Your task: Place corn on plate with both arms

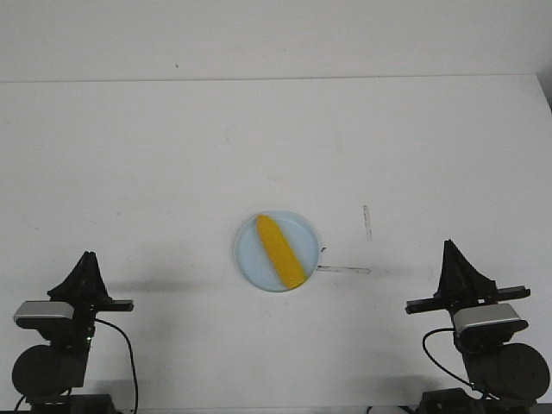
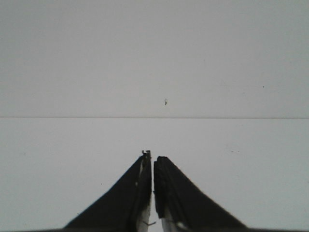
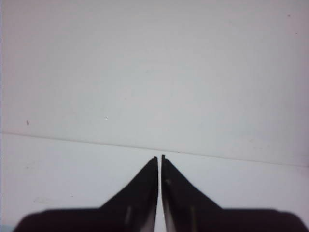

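Note:
The yellow corn (image 1: 279, 251) lies diagonally on the pale blue plate (image 1: 247, 257) in the middle of the white table, pointed end toward the far left. My left gripper (image 1: 85, 257) is moving at the near left, well apart from the plate, shut and empty. My right gripper (image 1: 449, 245) rests at the near right, also apart from the plate, shut and empty. In the left wrist view the gripper (image 2: 152, 154) shows only bare table and wall. The right wrist view shows the same past its gripper (image 3: 159, 156), plus a sliver of the plate's edge at the bottom left corner. Neither wrist view shows the corn.
A faint pencil-like mark (image 1: 366, 222) and a thin clear strip (image 1: 342, 270) lie on the table right of the plate. The table's far edge meets a white wall (image 1: 276, 34). Black cables (image 1: 129, 354) trail by the arm bases.

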You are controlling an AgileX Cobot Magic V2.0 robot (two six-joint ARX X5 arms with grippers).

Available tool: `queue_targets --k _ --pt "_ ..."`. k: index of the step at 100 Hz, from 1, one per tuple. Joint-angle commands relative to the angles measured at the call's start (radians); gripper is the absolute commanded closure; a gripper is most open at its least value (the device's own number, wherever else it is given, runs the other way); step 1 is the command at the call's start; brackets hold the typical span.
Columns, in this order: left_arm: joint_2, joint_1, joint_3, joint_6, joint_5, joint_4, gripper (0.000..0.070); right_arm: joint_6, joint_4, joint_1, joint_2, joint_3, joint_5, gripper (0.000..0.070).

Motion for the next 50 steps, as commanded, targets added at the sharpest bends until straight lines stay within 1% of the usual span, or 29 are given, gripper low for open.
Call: queue_targets --k 1,12,19,28,39,45,50 --pt "-0.024 0.000 -0.042 -0.004 0.001 0.057 0.0699 -0.002 0.014 0.000 -0.002 0.000 0.002 0.0687" --pt "-0.077 0.000 -0.105 -0.055 0.001 0.058 0.0699 -0.002 0.014 0.000 -0.002 0.000 0.002 0.0687" --pt "-0.113 0.000 -0.142 -0.072 0.001 0.058 0.0699 -0.002 0.014 0.000 -0.002 0.000 0.002 0.0687" --pt "-0.157 0.000 -0.183 -0.074 0.001 0.057 0.0699 -0.002 0.014 0.000 -0.002 0.000 0.002 0.0687" --pt "-0.156 0.001 -0.223 -0.074 -0.002 0.061 0.0699 -0.002 0.014 0.000 -0.002 0.000 0.002 0.0687" --pt "-0.156 0.000 -0.259 -0.079 -0.003 0.085 0.0699 -0.002 0.015 0.000 -0.002 0.000 0.002 0.0687" --pt "-0.156 0.000 -0.259 -0.082 -0.003 0.041 0.0699 -0.002 0.014 0.000 -0.002 0.000 0.002 0.0687"
